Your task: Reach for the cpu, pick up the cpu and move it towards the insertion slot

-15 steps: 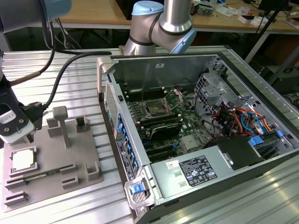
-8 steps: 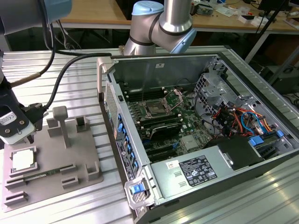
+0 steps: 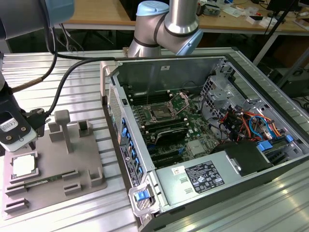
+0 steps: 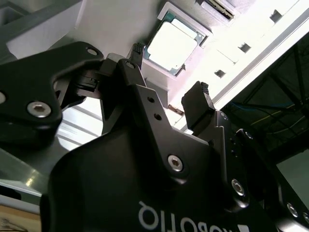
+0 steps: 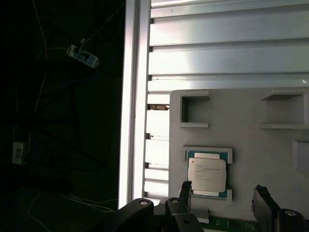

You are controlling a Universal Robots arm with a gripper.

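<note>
In the exterior view, the cpu (image 3: 24, 166) lies flat in a recess of the gray fixture plate (image 3: 89, 147) at the far left. The gripper (image 4: 170, 67) hangs close above it, fingers (image 4: 138, 48) spread apart and holding nothing. Toward the exterior view's right, the insertion slot (image 3: 159, 113) sits inside the open computer case (image 3: 159, 72).

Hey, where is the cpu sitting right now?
The small square silvery cpu lies in a pocket of the grey holder plate at the exterior view's left, outside the open computer case, with the open black gripper poised over it.
</note>
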